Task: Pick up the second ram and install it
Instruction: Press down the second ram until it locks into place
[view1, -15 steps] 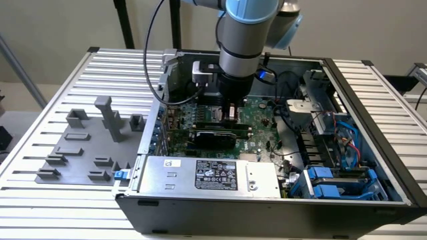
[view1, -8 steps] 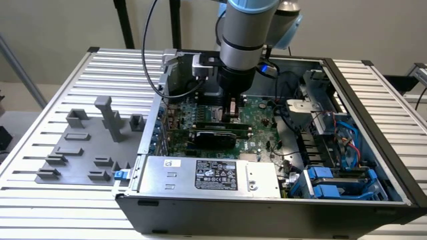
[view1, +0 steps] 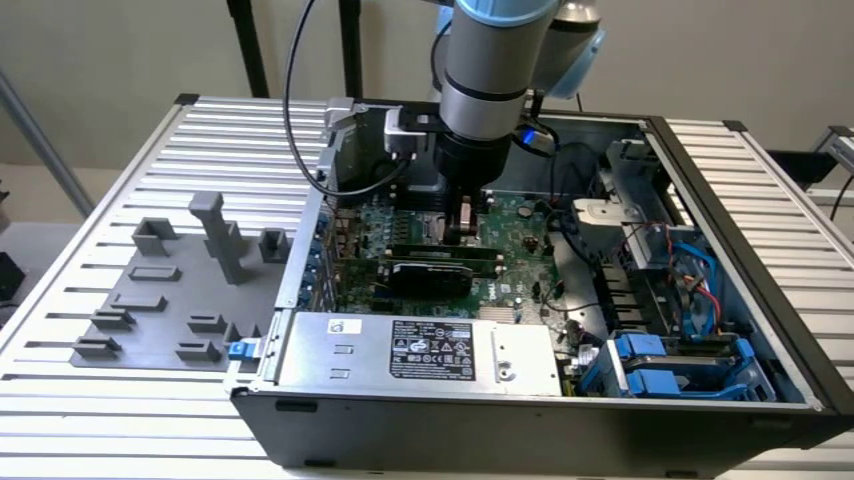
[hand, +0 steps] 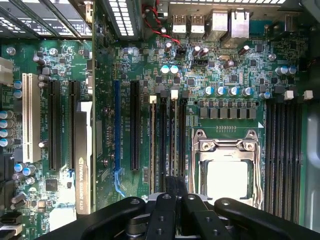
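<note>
Jaws shut and empty, second ram (hand: 176, 187) standing edge-down, aligned w/ slot beside CPU socket (hand: 227, 172) for seating. Gripper (view1: 463, 232) hovering low over motherboard (view1: 514, 255) inside PC case (view1: 747, 230).

The second ram (hand: 173, 150) is a long, thin stick. In the wrist view it is seen from its top edge, so it looks like a narrow dark line. It stands on its edge, straight up from the green board inside the computer. It sits in the row of long slots just beside the shiny square socket, with another slot close on each side. One end is near a small white clip. The other end is under the end effector (hand: 173, 197), whose fingers seem to be shut without holding it, though that part is hard to see.
</note>
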